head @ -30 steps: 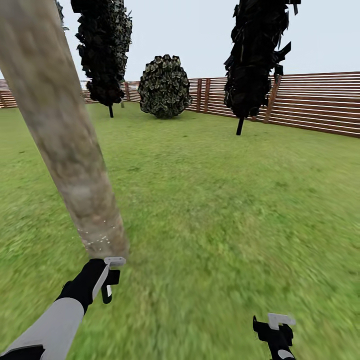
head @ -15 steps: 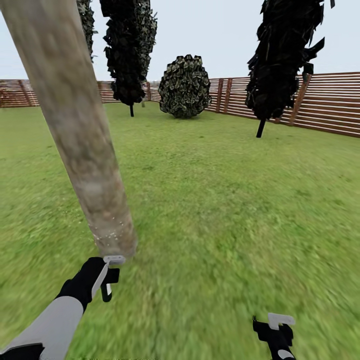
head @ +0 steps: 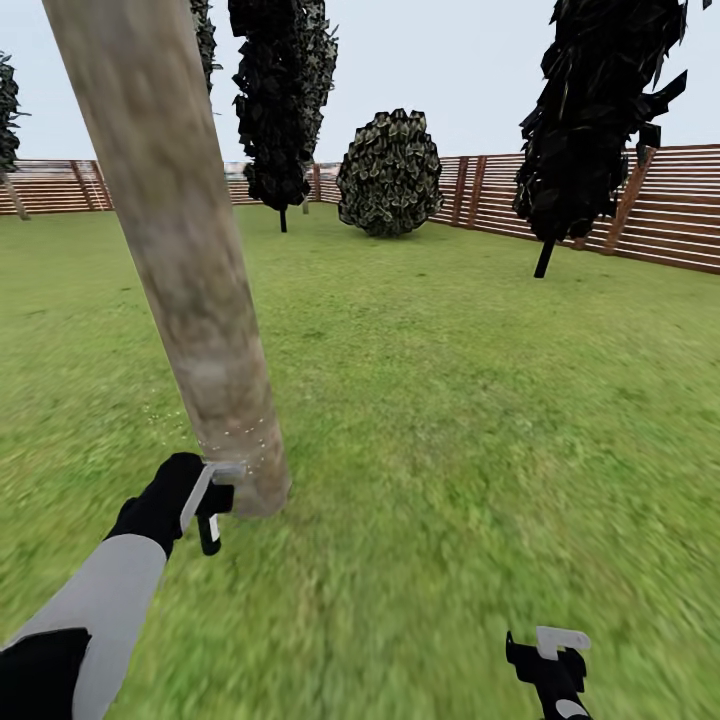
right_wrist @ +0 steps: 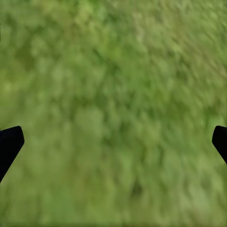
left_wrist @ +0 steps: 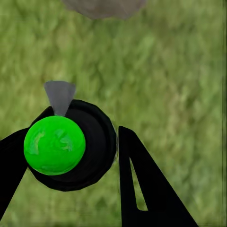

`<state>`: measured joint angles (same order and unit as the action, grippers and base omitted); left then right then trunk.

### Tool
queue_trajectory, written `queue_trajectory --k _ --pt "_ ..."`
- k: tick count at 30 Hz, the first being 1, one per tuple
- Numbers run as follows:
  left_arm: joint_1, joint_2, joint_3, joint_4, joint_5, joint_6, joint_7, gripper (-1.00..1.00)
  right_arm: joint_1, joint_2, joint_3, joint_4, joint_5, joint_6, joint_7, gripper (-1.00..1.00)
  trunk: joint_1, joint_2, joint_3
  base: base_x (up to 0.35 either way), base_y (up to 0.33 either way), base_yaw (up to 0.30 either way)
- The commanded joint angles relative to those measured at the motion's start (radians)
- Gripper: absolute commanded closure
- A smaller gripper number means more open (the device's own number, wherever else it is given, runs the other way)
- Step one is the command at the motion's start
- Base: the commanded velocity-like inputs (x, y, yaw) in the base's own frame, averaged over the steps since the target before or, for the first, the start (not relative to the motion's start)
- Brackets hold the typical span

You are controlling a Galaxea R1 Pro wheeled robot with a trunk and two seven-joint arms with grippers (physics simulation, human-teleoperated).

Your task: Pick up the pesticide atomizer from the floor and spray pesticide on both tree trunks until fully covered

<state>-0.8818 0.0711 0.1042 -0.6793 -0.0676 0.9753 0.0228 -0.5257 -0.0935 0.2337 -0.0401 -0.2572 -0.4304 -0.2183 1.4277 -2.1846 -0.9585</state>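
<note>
One tree trunk (head: pixel 190 280), thick and mottled grey-brown, rises at the left of the head view, and its crown is out of frame. My left gripper (head: pixel 210 500) is right at the trunk's base, shut on the pesticide atomizer (head: pixel 222 472). Between the black fingers (left_wrist: pixel 142 179), the left wrist view shows the atomizer (left_wrist: pixel 56 144) as a black body with a green ball. Its grey nozzle points at the trunk base (left_wrist: pixel 104 7). Fine white specks dot the lowest part of the trunk (head: pixel 235 440). My right gripper (head: pixel 555 655) hangs open over grass (right_wrist: pixel 113 94) at the lower right.
Green lawn (head: pixel 450 380) spreads ahead and to the right. Two near-black narrow trees (head: pixel 285 100) (head: pixel 600 110) and a round bush (head: pixel 392 172) stand by the brown slat fence (head: pixel 660 205). Another leafy tree (head: pixel 8 120) shows at the far left edge.
The camera has turned left, so the whole scene slid right. My left gripper with the atomizer has risen and now sits against the trunk's base. The right gripper has not moved.
</note>
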Motion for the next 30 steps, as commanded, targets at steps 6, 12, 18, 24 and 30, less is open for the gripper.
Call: queue_trajectory --k 6,12,18,24,30 --pt "-0.022 -0.025 -0.007 -0.025 -0.016 0.012 -0.003 1.00 0.000 -0.002 0.009 -0.001 -0.008 -0.002 -0.003 -1.00 0.000 0.000 -0.001 0.000 0.000 0.000" --pt "-0.010 0.026 -0.008 -0.066 -0.015 0.018 -0.003 1.00 0.000 -0.002 0.009 -0.001 -0.008 -0.002 -0.003 -1.00 0.000 0.000 -0.001 0.028 -0.073 0.000" --pt "-0.009 0.024 -0.008 -0.094 -0.015 0.021 -0.001 1.00 0.000 -0.002 0.009 -0.001 -0.007 -0.002 -0.004 -1.00 0.000 0.000 -0.001 0.056 -0.267 0.000" --pt "-0.008 0.024 -0.008 -0.095 -0.015 0.022 -0.001 1.00 0.000 -0.002 0.009 0.000 -0.007 -0.002 -0.003 -1.00 0.000 0.000 -0.001 0.002 -0.278 0.000" --pt "-0.008 0.024 -0.008 -0.095 -0.016 0.022 -0.001 1.00 0.000 -0.002 0.009 -0.001 -0.007 -0.002 -0.004 -1.00 0.000 0.000 -0.001 0.000 -0.279 0.000"
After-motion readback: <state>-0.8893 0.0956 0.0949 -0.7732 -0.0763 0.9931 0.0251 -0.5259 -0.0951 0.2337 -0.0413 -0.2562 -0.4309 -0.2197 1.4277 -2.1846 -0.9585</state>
